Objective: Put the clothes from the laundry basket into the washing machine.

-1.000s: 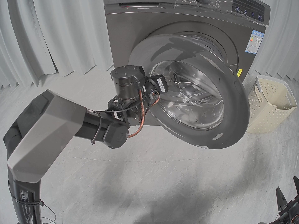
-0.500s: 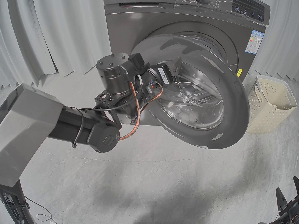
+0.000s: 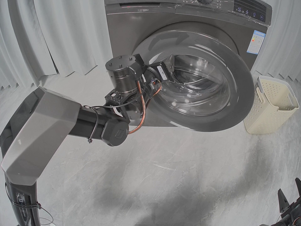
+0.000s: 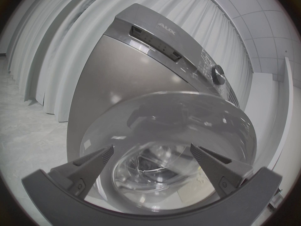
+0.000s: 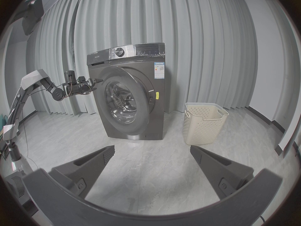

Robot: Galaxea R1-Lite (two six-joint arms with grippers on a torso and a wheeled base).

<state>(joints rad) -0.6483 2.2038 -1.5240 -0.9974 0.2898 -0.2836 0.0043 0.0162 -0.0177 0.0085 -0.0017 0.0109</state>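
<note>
Ahead of the head camera, the grey washing machine [image 3: 131, 32] stands on the pale floor [image 3: 156, 179] before a white curtain [image 3: 69, 25], its round door [image 3: 219, 66] swung partly out from the front. The left gripper [image 3: 171, 66] sits at the door's upper left rim; from this angle I cannot tell whether it touches. The cream laundry basket [image 3: 272, 110] stands upright on the floor just to the right of the machine, close beside the door's outer edge. The right gripper [image 3: 290, 198] hangs low at the lower right corner, well apart from both, its fingers [image 3: 282, 200] released and spread. From the left wrist, the left gripper [image 4: 152, 151] has its fingers [image 4: 94, 160] released and wide apart with nothing between them, and the door [image 4: 188, 116] lies close in front, the glass bowl framed between the two tips and the dial [image 4: 218, 75] farther up the machine's top panel. From the right wrist, the right gripper [image 5: 152, 151] is likewise released and holds nothing, pointing across bare floor at the washing machine [image 5: 131, 66]; the left gripper [image 5: 93, 80] shows at the door's [image 5: 139, 88] upper edge, and the laundry basket [image 5: 203, 124] stands apart from the machine on its far side from that arm.
</note>
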